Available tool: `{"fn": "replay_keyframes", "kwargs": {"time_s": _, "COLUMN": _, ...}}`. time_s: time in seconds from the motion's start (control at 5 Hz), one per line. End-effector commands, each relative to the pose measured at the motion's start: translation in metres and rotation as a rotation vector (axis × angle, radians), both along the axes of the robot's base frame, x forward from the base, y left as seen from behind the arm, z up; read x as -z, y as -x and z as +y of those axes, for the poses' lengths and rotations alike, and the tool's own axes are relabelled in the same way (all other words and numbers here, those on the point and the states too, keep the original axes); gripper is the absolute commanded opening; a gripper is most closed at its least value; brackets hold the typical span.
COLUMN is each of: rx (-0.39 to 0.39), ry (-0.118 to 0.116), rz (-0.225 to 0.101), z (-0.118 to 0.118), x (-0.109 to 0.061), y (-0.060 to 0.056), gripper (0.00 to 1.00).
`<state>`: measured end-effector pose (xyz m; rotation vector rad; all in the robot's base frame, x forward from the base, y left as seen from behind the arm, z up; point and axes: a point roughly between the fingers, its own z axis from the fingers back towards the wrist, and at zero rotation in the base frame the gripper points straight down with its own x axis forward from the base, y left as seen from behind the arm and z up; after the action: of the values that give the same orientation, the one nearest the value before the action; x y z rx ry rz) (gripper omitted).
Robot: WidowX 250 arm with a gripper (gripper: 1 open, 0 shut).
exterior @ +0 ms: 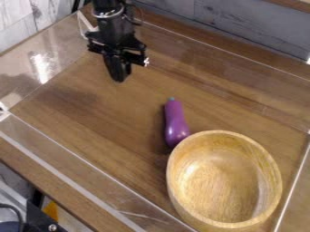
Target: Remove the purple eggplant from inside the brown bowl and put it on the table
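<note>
Brown bowl (224,181) nearest, empty inside, upright on table (103,118). Purple eggplant (176,122) out of bowl, lying on table just beyond the rim, narrow stem end pointing away from bowl; touching rim or only close, can't tell. Farther back, black gripper (119,68), fingers closed together, nothing held, well apart from eggplant and bowl. No readable writing or labels.

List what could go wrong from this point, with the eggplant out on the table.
The purple eggplant lies against or right beside the rim of the brown bowl, so a nudge to the bowl might shift it. Its rounded body could also roll if the table were bumped.
</note>
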<state>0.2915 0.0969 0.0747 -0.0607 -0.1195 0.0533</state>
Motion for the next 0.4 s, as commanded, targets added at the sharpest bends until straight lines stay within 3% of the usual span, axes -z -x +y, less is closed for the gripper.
{"fn": "replay_keyframes", "kwargs": {"time_s": 0.0, "rx": -0.014, "ry": -0.032, "rz": -0.061, "z": -0.004, "x": -0.017, "y": 0.004, "gripper": 0.00}}
{"fn": "replay_keyframes", "kwargs": {"time_s": 0.2, "rx": -0.019, "ry": -0.042, "rz": -0.066, "z": -0.011, "x": -0.002, "y": 0.008, "gripper": 0.00}}
